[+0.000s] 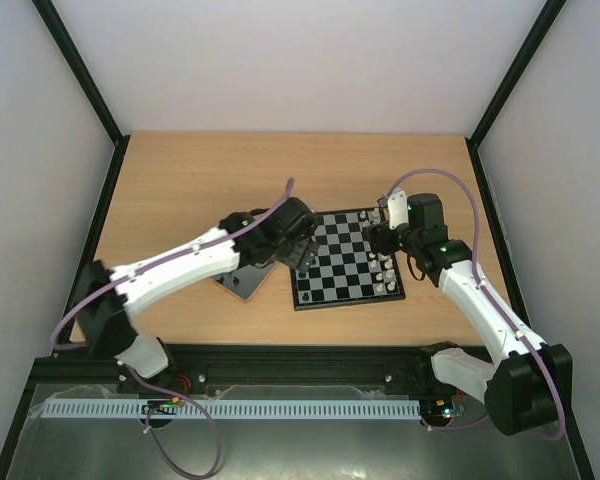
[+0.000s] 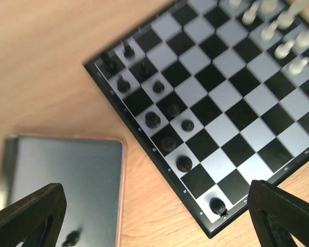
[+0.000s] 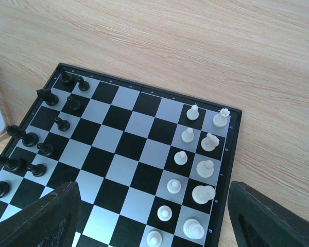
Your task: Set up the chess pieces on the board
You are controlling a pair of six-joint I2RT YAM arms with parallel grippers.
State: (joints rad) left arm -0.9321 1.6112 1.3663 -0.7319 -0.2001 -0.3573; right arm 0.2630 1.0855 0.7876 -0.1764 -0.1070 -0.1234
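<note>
I see both jaws apart and empty: left gripper (image 2: 154,206) over tray (image 2: 67,175) and the board (image 1: 340,270), 9 o'clock edge; right gripper (image 3: 154,206) over its 3 o'clock side. Board sits mid bench (image 1: 180,190); black pieces (image 2: 153,120) packed at 9, white pieces (image 3: 205,168) at 3. Risk: wide jaws clipping neighbours on descent.

This looks like a robot lab cell. Plain white panels (image 1: 300,60) in a black frame (image 1: 80,72) enclose a wooden table (image 1: 190,190) carrying a left arm (image 1: 180,268) and a right arm (image 1: 485,305).
</note>
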